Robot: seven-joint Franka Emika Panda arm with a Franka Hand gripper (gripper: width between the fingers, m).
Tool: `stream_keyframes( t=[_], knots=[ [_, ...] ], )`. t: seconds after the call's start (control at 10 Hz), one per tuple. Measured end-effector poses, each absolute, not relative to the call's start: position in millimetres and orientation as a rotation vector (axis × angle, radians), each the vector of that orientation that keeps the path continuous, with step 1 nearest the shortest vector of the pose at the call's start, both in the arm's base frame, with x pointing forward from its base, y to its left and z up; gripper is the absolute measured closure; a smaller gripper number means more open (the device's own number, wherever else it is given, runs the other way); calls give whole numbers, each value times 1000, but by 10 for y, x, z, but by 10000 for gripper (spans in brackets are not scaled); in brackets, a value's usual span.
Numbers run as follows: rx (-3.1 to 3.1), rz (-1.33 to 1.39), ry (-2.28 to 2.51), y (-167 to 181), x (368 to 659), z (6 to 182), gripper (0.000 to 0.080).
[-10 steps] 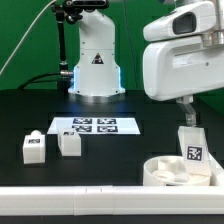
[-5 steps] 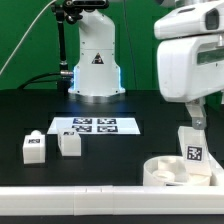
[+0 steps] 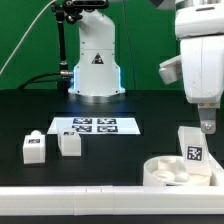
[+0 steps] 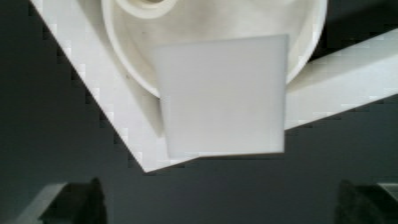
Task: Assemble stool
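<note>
The round white stool seat (image 3: 170, 173) lies at the exterior view's lower right. A tagged white leg (image 3: 191, 148) stands upright on it. Two more tagged legs (image 3: 33, 148) (image 3: 69, 143) lie at the left. My gripper (image 3: 207, 126) hangs just above and to the right of the upright leg, apart from it. In the wrist view the leg's flat white face (image 4: 222, 95) lies ahead of my gripper (image 4: 226, 205), with the seat (image 4: 151, 25) behind it. The dark fingertips (image 4: 75, 200) stand wide apart with nothing between them.
The marker board (image 3: 95, 126) lies in the middle in front of the robot base (image 3: 95, 65). A long white border rail (image 3: 90, 196) runs along the front edge; its corner also shows in the wrist view (image 4: 98, 95).
The arm has turned the gripper and come down slightly, so the gripper is now over the upright leg's right side. The legs and seat have not moved.
</note>
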State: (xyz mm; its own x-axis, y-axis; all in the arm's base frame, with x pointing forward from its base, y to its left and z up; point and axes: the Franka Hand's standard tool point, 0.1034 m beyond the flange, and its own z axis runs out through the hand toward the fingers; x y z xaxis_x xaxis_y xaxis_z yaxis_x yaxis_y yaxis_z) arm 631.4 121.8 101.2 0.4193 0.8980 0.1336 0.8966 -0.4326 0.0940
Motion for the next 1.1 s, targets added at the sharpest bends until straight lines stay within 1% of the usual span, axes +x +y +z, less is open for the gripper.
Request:
stream_keyframes(
  t=[0.1,0.4,0.7,0.8,0.9,1.0,1.1],
  knots=[
    [2639,255,1670,1210,6312,1003,150],
    [2656,227,1662,1092,6279,838,150],
    [2663,225,1654,1062,6267,802,150],
    [2666,226,1650,1067,6266,802,198],
    [2666,226,1650,1070,6266,802,198],
    [2667,225,1648,1064,6267,802,378],
    [2674,226,1638,1064,6267,803,378]
  ],
)
